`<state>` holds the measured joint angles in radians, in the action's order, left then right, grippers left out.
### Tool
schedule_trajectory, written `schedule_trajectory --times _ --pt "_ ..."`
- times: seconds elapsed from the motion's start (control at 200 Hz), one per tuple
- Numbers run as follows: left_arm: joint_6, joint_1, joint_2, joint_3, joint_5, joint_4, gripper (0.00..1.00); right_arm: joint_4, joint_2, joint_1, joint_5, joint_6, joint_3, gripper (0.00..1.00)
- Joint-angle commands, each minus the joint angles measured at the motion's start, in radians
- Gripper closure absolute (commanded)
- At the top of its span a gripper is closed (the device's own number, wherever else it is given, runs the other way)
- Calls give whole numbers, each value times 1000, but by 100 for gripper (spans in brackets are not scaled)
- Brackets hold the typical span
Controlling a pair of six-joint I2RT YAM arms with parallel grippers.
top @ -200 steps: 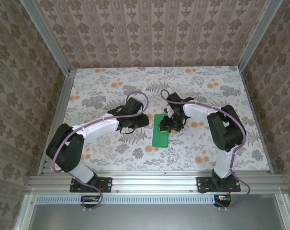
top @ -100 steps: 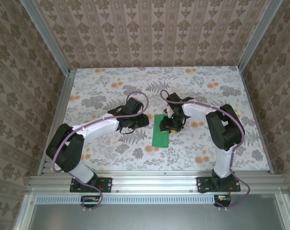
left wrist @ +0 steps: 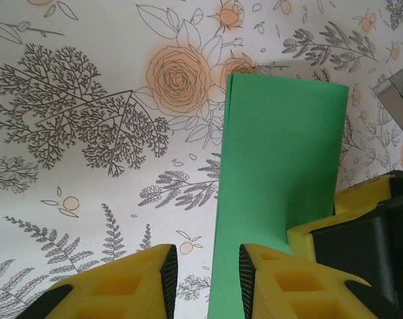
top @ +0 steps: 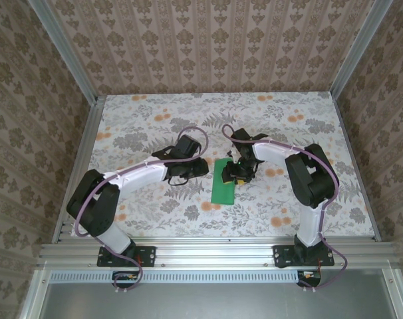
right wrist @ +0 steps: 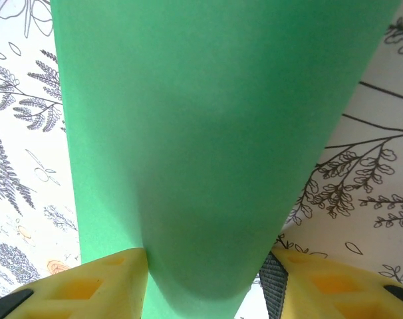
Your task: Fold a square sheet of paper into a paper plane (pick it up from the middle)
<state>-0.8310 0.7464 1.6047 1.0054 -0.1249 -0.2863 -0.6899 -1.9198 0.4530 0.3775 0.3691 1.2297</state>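
Right wrist view: we record the right gripper (right wrist: 201, 286) with its jaws half open on the square sheet of paper (right wrist: 208, 133), the green sheet bowing up between the two yellow fingers (right wrist: 102, 279). In the left wrist view, the left gripper (left wrist: 208, 266) has its jaws parted by a narrow gap and grips nothing. The sheet's long edge runs from that gap toward 12 o'clock. The sheet is folded to a narrow rectangle. In the top external view it lies near the centre of the desk (top: 141, 113), long axis from 12 to 6 o'clock. The right gripper is at its 1 o'clock corner, and the left gripper is just beside its 10 o'clock edge.
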Motion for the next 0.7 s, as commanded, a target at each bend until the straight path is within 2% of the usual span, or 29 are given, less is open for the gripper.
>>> schedule_trajectory --times 0.0,0.31,0.695 --pt "3 7 16 30 -14 -8 67 -25 -43 -5 -17 -22 9 48" --pt "2 10 22 32 -12 -13 68 -36 -50 -5 -6 -29 28 47" --pt "3 11 35 39 -19 -16 70 -62 -80 -4 -58 -26 30 48"
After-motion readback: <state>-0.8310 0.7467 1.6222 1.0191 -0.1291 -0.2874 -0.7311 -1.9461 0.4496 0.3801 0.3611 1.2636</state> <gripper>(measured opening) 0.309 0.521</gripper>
